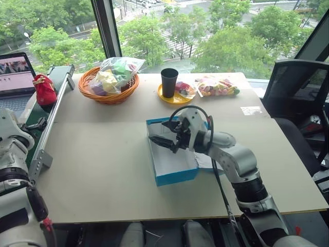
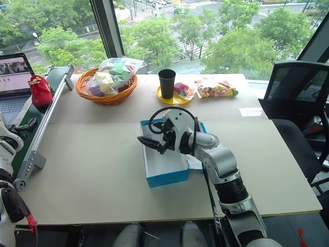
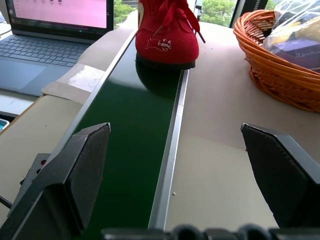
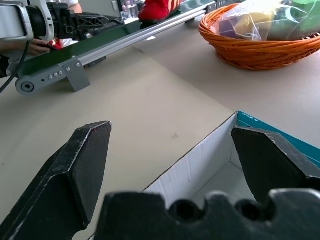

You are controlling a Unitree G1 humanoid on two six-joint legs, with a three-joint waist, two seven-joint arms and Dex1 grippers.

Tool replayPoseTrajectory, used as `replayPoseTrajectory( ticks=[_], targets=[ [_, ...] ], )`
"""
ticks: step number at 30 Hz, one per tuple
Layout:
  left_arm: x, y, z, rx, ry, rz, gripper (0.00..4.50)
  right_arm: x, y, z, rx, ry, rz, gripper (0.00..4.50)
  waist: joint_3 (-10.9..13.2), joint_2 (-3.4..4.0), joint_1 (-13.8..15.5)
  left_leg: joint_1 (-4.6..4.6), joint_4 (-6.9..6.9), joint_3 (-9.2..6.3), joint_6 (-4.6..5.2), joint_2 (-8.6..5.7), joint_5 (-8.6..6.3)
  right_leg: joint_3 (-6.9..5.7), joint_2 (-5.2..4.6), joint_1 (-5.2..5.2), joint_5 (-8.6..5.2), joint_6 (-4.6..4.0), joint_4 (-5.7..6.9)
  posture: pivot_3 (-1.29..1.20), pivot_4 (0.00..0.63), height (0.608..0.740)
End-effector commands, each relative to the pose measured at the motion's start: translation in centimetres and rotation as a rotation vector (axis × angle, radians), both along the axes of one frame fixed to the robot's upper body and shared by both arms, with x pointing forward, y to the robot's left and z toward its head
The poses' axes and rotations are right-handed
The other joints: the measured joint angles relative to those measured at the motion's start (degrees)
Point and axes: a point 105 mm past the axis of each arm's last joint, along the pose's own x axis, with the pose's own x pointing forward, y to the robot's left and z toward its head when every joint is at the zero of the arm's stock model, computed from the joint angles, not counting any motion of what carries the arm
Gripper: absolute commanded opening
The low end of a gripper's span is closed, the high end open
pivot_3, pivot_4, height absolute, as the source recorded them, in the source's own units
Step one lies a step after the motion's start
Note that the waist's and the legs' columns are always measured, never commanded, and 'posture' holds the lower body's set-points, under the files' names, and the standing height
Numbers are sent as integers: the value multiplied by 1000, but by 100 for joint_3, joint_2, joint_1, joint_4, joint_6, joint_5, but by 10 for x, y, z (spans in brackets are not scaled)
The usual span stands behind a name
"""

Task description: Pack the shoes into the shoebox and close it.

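Over the open shoebox at the middle of the table, the right gripper hangs with its two black fingers spread wide and nothing between them, pointing toward the left. Its wrist view looks past those fingers onto the box's white inner wall and blue rim, which the head views show as a whole from above: a blue box, white inside, with no shoe in it. The same wrist view also takes in the bare tabletop beyond, the near end of the conveyor belt and the orange wicker basket.

At the far left, the left gripper is likewise spread wide and holds nothing. Its wrist view looks along the green belt at a red shoe standing on the belt farther along, its laces and a small white mark on its side legible. In the head views that shoe is just a small red shape at the far left end of the conveyor, well apart from the shoebox. An open laptop sits left of the belt.

Toward the far edge of the table, the basket holds a clear bag of coloured items; right of it stand a black cup on a yellow plate and another clear bag of coloured pieces.
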Motion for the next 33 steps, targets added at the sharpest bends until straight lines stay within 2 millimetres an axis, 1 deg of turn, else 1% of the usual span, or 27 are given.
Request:
replayPoseTrajectory(
  ticks=[1,4,9,17,22,26,28,30,31,33],
  targets=[
    [2,6,13,25,-14,54,4488,-2,-3,12,23,-38,-3,4500,0,0,-1,0,0,0,0,0,0,0,0,-1,0,0,2,0,150,740],
    [1,10,11,49,16,106,4488,-2,-4,11,20,-36,-8,4500,0,-1,-1,0,0,0,0,0,0,0,0,-2,0,0,2,0,150,740],
    [4,10,16,38,-1,135,4488,-1,-4,11,18,-38,-15,4500,0,-4,6,-2,0,0,0,0,0,0,0,-4,0,0,4,0,150,740],
    [4,10,14,27,-2,143,4488,0,-6,11,14,-40,-21,4500,0,-4,1,-3,0,0,0,-1,0,0,-1,-6,0,1,4,0,150,740],
    [-9,26,10,9,12,241,4488,0,-7,10,8,-40,-24,4500,0,-4,-1,-3,0,1,0,0,0,-1,-1,-6,0,1,4,0,150,740],
    [-12,27,0,-34,27,242,4488,1,-9,9,2,-40,-33,4500,0,-5,3,-3,0,1,0,0,0,-1,-1,-7,0,1,4,0,150,740],
    [-12,23,-9,-95,29,224,3967,2,-10,9,-1,-40,-37,4500,0,-5,4,-3,0,1,0,-1,0,0,-1,-7,0,1,4,0,150,740],
    [-12,22,-15,-106,48,220,3468,2,-10,9,-1,-39,-38,4500,0,-5,13,-3,0,1,-1,-1,0,0,-1,-7,0,1,5,0,150,740],
    [-14,22,-17,-106,55,231,3054,2,-10,9,-1,-39,-39,4500,0,-5,31,-3,0,1,-1,-1,0,0,-1,-7,0,1,6,0,150,740],
    [-16,24,-19,-99,64,248,2382,2,-10,9,-1,-39,-41,4500,0,-5,49,1,0,0,-3,-1,3,-3,-1,-3,-1,1,9,0,150,740]
  ],
)
